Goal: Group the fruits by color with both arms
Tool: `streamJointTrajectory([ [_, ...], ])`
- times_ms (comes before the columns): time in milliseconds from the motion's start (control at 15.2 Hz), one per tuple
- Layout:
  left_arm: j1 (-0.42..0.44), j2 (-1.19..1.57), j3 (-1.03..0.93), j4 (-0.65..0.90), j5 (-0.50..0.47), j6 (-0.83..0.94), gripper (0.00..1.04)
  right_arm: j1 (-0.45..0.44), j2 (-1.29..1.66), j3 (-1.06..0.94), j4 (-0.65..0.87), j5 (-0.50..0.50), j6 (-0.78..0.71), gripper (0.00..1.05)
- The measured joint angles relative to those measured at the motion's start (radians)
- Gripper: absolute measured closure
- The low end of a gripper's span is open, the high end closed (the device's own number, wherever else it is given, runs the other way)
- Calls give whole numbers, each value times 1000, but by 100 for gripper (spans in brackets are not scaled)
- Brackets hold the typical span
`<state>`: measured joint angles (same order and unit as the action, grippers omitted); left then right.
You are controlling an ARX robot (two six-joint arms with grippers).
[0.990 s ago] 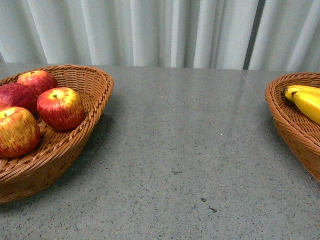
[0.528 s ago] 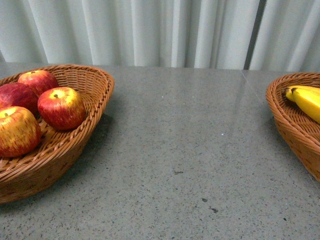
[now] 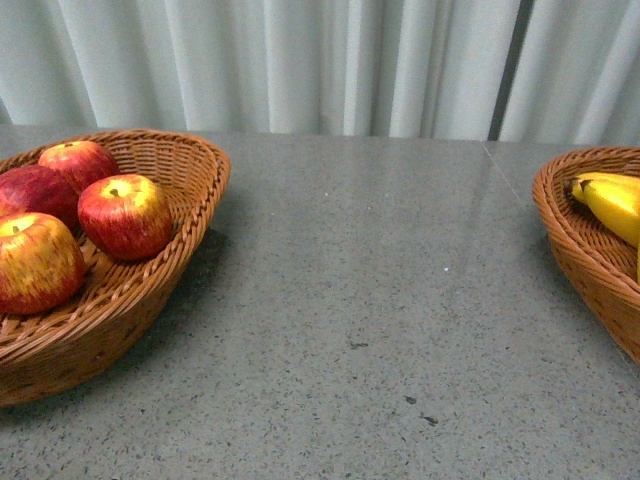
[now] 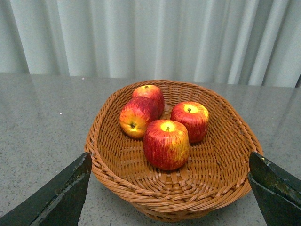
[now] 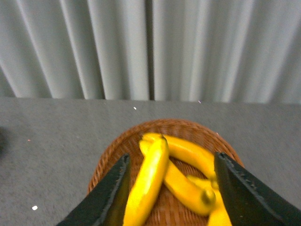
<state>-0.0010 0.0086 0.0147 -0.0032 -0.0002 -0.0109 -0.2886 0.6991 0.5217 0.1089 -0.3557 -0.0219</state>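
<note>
Several red-and-yellow apples [image 3: 125, 215] lie in a wicker basket [image 3: 190, 235] at the left of the front view; they also show in the left wrist view [image 4: 166, 143]. My left gripper [image 4: 169, 193] is open and empty, its jaws wide apart above the near rim of that basket [image 4: 174, 205]. Yellow bananas [image 3: 612, 203] lie in a second wicker basket [image 3: 575, 250] at the right. My right gripper [image 5: 171, 188] is open and empty above that basket [image 5: 113, 155], its jaws straddling the bananas [image 5: 150, 176]. Neither arm shows in the front view.
The grey speckled table [image 3: 370, 290] runs between the two baskets. A pale pleated curtain [image 3: 320, 60] hangs behind the table's far edge.
The front view has shifted slightly; both baskets sit a little further right in the picture. The apples have not moved in their basket, but another banana has come into view in the right one.
</note>
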Motion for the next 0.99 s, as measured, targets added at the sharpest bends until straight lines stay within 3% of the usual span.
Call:
streamJointTrajectory([
  [132,0,0,0,0,1,0,7,-15,-273,-137,-142,63,7,67],
  [330,0,0,0,-1,-1,0,7,64,-496,-245,-168,130,7,103],
  [462,0,0,0,0,0,0,7,131,-528,-315,-158,195,11,103],
  [594,0,0,0,0,-2,0,7,285,-569,-354,-145,334,13,103],
  [990,0,0,0,0,0,0,7,288,-629,-437,-123,356,14,103],
])
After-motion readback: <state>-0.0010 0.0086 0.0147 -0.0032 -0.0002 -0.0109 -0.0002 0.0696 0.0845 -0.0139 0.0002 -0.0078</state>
